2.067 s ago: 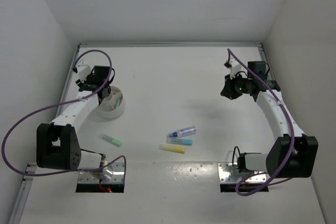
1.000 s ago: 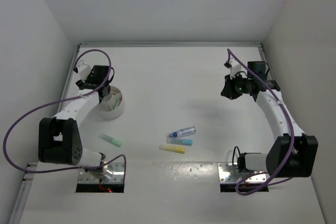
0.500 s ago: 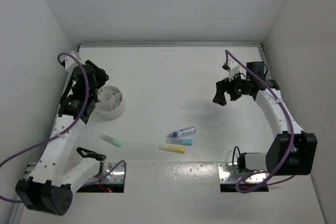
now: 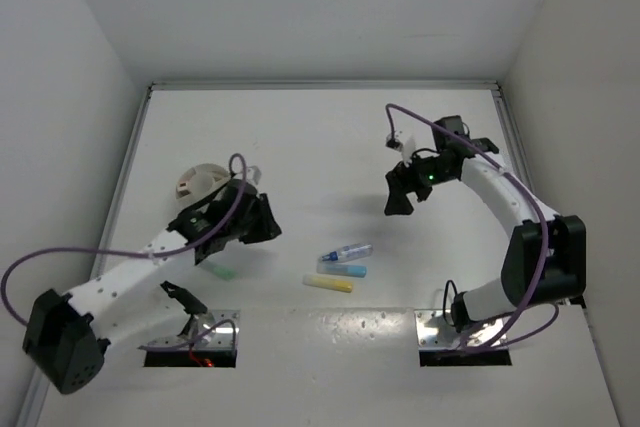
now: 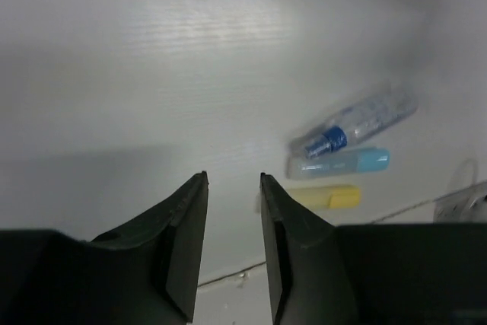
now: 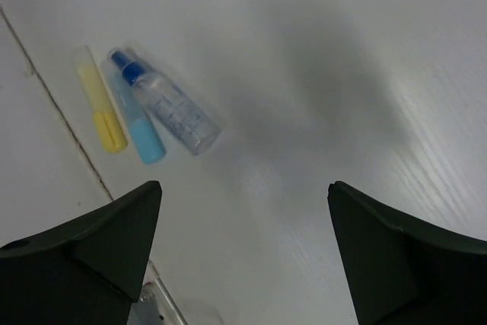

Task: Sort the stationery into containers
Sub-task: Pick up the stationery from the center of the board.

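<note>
In the top view, three pieces of stationery lie side by side mid-table: a clear blue-capped tube [image 4: 349, 250], a light blue marker [image 4: 345, 269] and a yellow marker [image 4: 329, 284]. A green marker [image 4: 224, 272] peeks out below my left arm. The containers show as one round white dish [image 4: 203, 175], partly hidden behind that arm. My left gripper [image 4: 258, 223] hovers right of the dish, open with a narrow gap [image 5: 233, 180] and empty. In its wrist view the tube [image 5: 365, 118] lies ahead to the right. My right gripper [image 4: 399, 193] hangs wide open [image 6: 243, 188] above bare table. The tube [image 6: 169, 104] is up left in its view.
White walls close in the table on three sides. Metal base plates [image 4: 192, 331] [image 4: 462, 330] sit at the near edge. Purple cables loop off both arms. A seam [image 6: 61, 123] crosses the tabletop just near of the yellow marker [image 6: 99, 112].
My left arm has swung away from the dish toward the table's middle, its jaws opening. My right gripper has opened wide and moved left, toward the three items.
</note>
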You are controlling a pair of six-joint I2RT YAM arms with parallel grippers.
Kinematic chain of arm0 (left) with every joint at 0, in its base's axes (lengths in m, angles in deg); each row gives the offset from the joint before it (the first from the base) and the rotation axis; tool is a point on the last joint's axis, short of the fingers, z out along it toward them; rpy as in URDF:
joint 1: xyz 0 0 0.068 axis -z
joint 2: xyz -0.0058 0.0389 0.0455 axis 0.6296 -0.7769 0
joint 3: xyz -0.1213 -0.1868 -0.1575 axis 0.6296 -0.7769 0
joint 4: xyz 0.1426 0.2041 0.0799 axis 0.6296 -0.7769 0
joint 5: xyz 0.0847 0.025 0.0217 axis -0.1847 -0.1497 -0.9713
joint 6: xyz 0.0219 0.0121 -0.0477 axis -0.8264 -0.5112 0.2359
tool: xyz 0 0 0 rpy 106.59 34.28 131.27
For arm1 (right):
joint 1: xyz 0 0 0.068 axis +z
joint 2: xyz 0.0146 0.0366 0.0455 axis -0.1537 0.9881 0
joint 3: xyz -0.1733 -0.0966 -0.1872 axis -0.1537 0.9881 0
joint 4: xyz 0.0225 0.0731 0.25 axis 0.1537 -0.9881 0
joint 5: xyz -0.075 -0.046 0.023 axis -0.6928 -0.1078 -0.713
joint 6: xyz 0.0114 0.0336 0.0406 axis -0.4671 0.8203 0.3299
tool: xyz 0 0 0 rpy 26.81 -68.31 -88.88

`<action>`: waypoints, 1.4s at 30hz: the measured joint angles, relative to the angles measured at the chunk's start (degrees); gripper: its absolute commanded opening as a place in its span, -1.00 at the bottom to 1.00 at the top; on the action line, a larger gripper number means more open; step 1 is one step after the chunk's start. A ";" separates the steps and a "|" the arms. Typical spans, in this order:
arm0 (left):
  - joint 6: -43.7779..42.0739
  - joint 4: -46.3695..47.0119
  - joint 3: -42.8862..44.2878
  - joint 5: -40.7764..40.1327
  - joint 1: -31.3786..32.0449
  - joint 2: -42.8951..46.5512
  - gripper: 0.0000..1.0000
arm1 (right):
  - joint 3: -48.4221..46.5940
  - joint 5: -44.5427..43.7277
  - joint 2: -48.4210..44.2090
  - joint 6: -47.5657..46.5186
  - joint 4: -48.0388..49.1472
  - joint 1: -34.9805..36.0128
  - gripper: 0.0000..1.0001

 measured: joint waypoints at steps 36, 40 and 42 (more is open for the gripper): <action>2.47 -13.07 8.57 -26.69 5.84 17.88 0.76 | 9.14 -3.21 11.61 -40.87 6.60 28.39 -0.07; 2.67 -14.34 8.57 -28.74 5.84 20.81 0.76 | 9.51 -5.86 12.74 -37.73 9.68 30.45 -0.05; 2.75 -15.17 8.57 -29.68 5.81 22.47 0.76 | 9.51 -7.43 13.35 -36.11 11.26 31.39 -0.01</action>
